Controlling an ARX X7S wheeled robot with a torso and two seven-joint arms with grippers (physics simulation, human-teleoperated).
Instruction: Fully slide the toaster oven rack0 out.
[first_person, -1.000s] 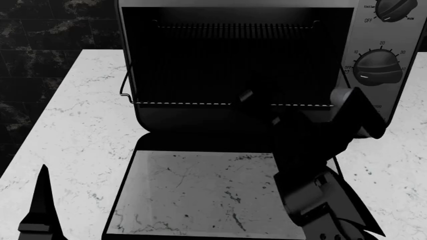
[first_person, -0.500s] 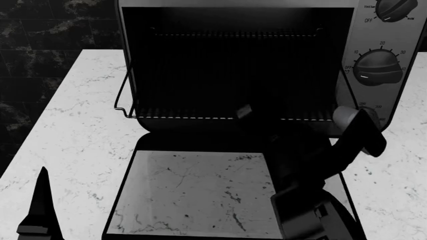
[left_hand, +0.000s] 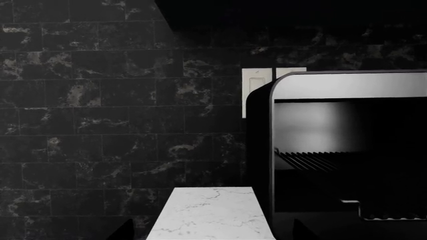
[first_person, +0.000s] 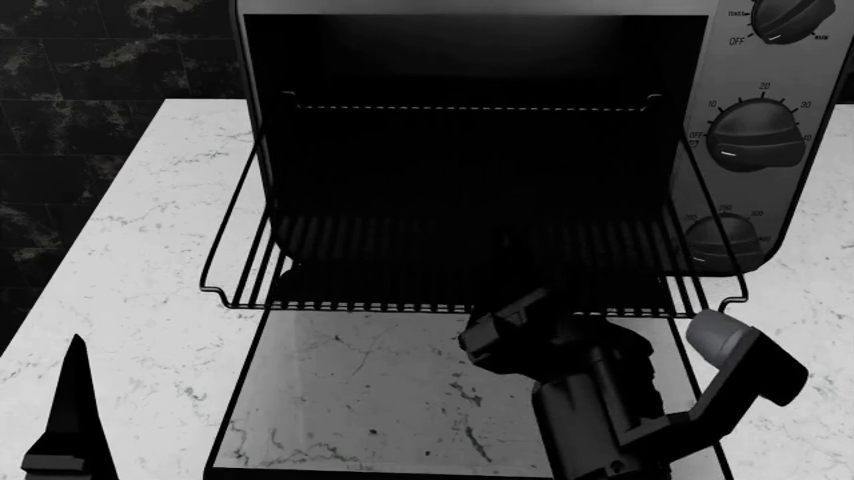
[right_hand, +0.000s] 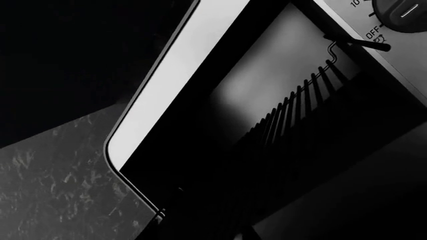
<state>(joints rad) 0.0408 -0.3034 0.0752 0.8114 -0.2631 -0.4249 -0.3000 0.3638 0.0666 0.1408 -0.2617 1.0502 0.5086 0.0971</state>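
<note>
The silver-grey toaster oven (first_person: 711, 70) stands open on the counter, its glass door (first_person: 374, 390) dropped flat toward me. The wire rack0 (first_person: 400, 265) is drawn far out of the dark cavity, with its front bar over the door's hinge end and its looped corners outside the oven's sides. My right gripper (first_person: 507, 325) is at the front bar, right of its middle, shut on the rack0. In the right wrist view the rack bars (right_hand: 293, 107) show, but the jaws are lost in darkness. My left gripper (first_person: 67, 425) is low at the left, open and empty. The oven (left_hand: 333, 85) shows in the left wrist view.
The oven sits on a white marble countertop (first_person: 147, 230) against a dark tiled wall (left_hand: 100, 100). Round black dials (first_person: 754, 140) are on the oven's right panel. A light wall plate (left_hand: 257, 82) is behind the oven. The counter's left edge drops to dark floor.
The right gripper has drawn back toward me, and the rack0 has come with it. The rack's front bar has moved from the cavity mouth to over the door. The left gripper has barely moved.
</note>
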